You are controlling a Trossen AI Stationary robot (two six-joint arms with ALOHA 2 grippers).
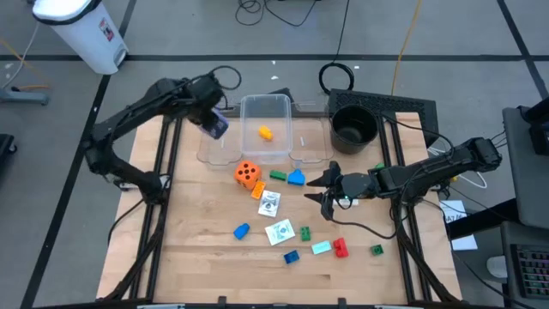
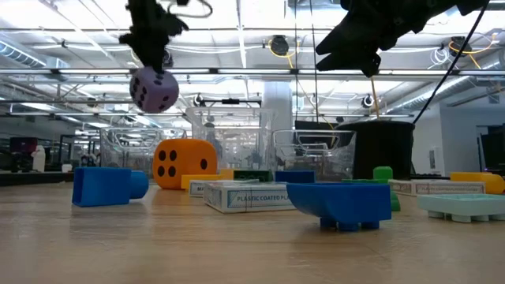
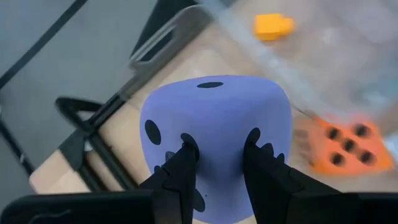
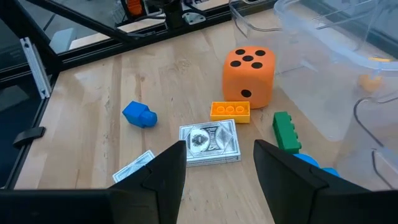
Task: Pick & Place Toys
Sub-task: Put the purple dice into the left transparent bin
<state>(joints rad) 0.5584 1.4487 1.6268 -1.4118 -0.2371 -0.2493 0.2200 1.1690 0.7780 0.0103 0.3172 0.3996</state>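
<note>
My left gripper is shut on a purple dotted die, which hangs high above the table at the left edge of the clear tub. A yellow block lies inside the tub. An orange die stands on the table in front of the tub. My right gripper hovers open at the right of the scattered toys, nothing between its fingers; a printed card pack lies on the table beyond them. My left gripper pinches the purple die between its two fingers, whose tips dent one dotted face. The fingers come from above, slanting down. The die hangs below them, tilted and lifted clear of table and tub.
A black round pot stands right of the tub. Small blocks lie loose on the wood: blue, green, red, teal. Two white cards lie mid-table. A white bin stands on the floor at the far left.
</note>
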